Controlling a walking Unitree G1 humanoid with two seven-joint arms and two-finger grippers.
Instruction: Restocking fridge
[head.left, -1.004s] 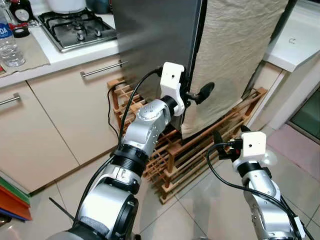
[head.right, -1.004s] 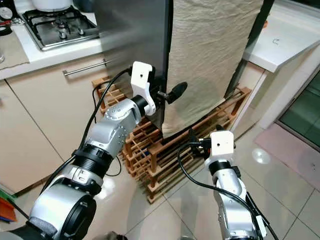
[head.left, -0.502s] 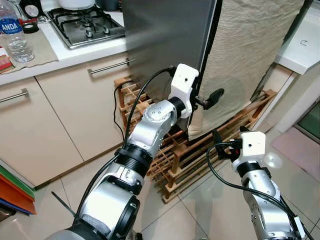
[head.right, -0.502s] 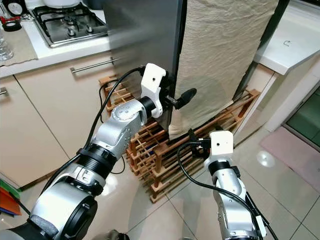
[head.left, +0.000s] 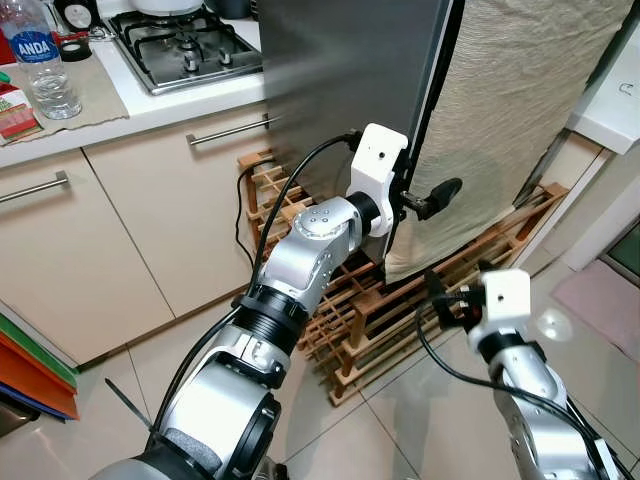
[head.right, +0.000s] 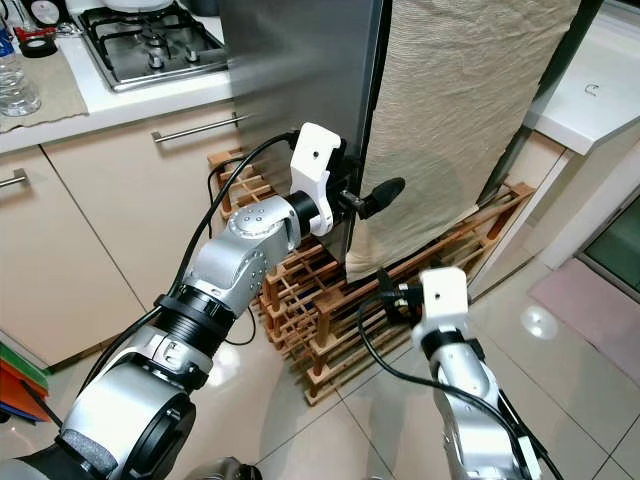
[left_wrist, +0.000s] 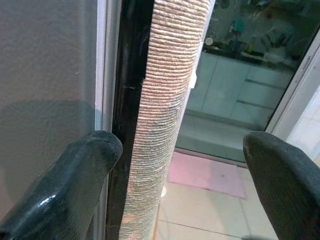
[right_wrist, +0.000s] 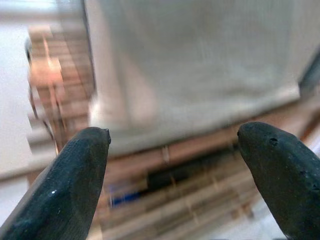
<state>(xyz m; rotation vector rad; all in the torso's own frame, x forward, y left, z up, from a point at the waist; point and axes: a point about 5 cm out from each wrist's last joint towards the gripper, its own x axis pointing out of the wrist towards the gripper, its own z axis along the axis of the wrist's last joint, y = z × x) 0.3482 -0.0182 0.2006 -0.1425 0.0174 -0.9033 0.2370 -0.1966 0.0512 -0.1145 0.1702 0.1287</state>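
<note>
From the left eye view we see the fridge (head.left: 350, 90), a tall grey steel body, standing just beside the counter (head.left: 110, 105) with its gas hob (head.left: 185, 50) and a water bottle (head.left: 45, 55). A beige cloth (head.left: 520, 110) hangs over the fridge's front, and a wooden rack (head.left: 350, 300) sits on the floor under and in front of the fridge. Our left gripper (head.left: 425, 197) is raised to the fridge's front corner, at the dark seam where the steel side meets the cloth; one black finger (head.left: 440, 190) juts out across the cloth. Our right gripper (head.left: 437, 292) hangs lower, in front of the rack and below the cloth's hem, apart from the fridge.

The right eye view gives the same layout, with the left gripper (head.right: 372, 197) against that same corner.

In the left wrist view the jaws stand wide: one finger (left_wrist: 75, 185) lies against the grey side of the fridge, the other is out past the cloth's edge (the cloth and the dark seam lie between them, ungripped).

In the right wrist view, which is blurred, the jaws are also wide and hold nothing, pointing at the cloth (right_wrist: 200, 65) and the rack beneath the fridge.
</note>
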